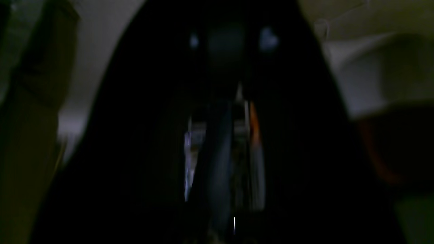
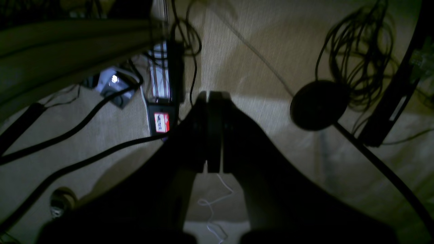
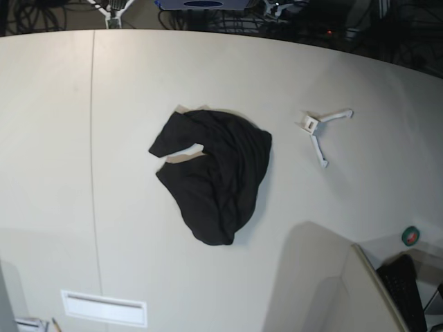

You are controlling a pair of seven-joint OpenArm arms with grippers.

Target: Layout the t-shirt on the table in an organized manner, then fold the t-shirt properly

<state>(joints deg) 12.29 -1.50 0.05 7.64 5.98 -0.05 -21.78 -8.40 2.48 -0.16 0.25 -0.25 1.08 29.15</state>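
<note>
Left wrist view: too dark and blurred to read; left claw (image 1: pixel 223 149) closed, nothing discernible in it. Right wrist view: right claw (image 2: pixel 208 132) pressed closed, empty, over cabled floor. Base view: t-shirt (image 3: pixel 214 173) lay crumpled mid-bench (image 3: pixel 48 138), near a white Y-shaped piece (image 3: pixel 320 131).

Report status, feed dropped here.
Both jaws shut, holding nothing. t-shirt crumpled mid table, untouched. White Y-shaped piece lies apart, not blocking.

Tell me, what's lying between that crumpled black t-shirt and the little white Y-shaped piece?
Nothing: in the base view, only bare table separates the t-shirt from the white Y-shaped piece.
</note>
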